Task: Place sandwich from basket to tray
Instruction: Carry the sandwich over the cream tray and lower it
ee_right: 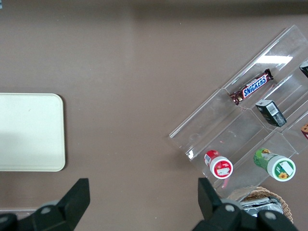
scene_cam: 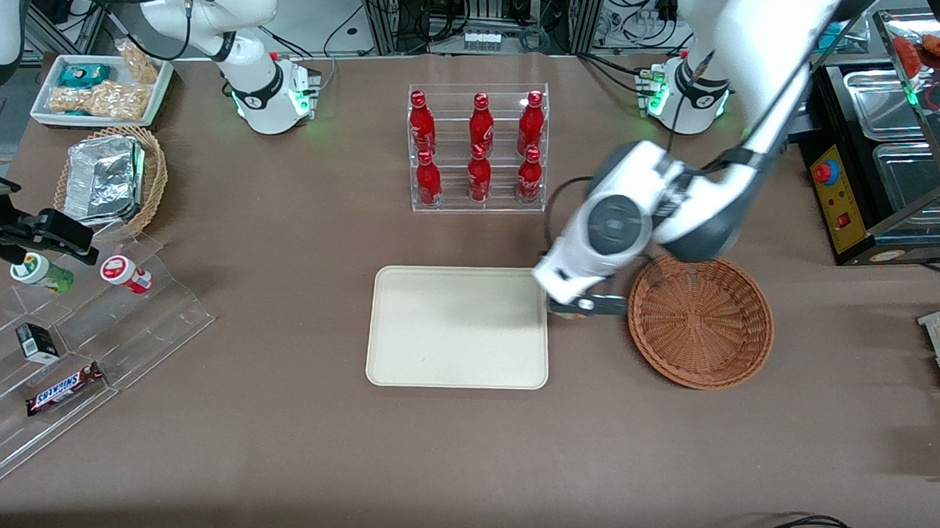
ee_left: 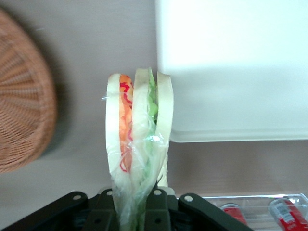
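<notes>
Sandwich (ee_left: 137,130) is out of the basket (scene_cam: 701,321) w/ claw (scene_cam: 590,304) clamped on it btwn basket & tray (scene_cam: 458,326) edge, drop-off still left imo.

A brown cloth covers the table (scene_cam: 277,413), evenly lit from above with soft shadows. Along the upper edge of the front view, metal frames with cables (scene_cam: 494,15) stand on a pale floor. At upper right sits a black cabinet (scene_cam: 840,191) with steel pans.

woven wicker basket (scene_cam: 701,323), matt tray (scene_cam: 458,327)
</notes>
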{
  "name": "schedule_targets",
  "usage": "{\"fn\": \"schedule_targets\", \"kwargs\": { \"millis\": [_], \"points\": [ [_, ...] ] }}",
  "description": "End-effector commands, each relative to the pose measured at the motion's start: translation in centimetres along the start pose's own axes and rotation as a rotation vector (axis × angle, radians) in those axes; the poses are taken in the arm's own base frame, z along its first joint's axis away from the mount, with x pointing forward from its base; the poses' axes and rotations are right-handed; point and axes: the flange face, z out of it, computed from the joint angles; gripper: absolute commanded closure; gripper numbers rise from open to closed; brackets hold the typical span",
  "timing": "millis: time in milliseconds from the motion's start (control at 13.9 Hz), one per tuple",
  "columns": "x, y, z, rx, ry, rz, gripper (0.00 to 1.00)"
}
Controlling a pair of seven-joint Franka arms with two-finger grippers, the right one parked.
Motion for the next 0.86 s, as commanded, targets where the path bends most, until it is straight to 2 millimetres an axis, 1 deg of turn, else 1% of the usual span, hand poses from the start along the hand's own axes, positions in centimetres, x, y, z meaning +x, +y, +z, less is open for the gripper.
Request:
{"fn": "schedule_targets", "kwargs": {
  "millis": [0, 72, 144, 216, 360, 504, 576, 720, 792],
  "points": [
    [1.3, 6.8, 1.7, -0.025, 0.014, 0.002, 0.86],
    [1.3, 8.9, 2.6, -0.002, 0.053, -0.048, 0.86],
    [1.3, 10.3, 3.2, 0.014, 0.103, -0.069, 0.86],
    [1.4, 11.3, 4.2, 0.014, 0.124, -0.075, 0.85],
    [1.1, 12.4, 5.1, 0.007, 0.144, -0.056, 0.83],
    [0.7, 13.7, 6.5, 0.015, 0.166, -0.026, 0.82],
    [1.2, 14.0, 7.5, -0.004, 0.172, -0.027, 0.81],
    [2.2, 14.6, 9.0, -0.05, 0.193, -0.028, 0.82],
    [2.8, 14.7, 9.3, -0.062, 0.191, -0.035, 0.82]
  ]
}}
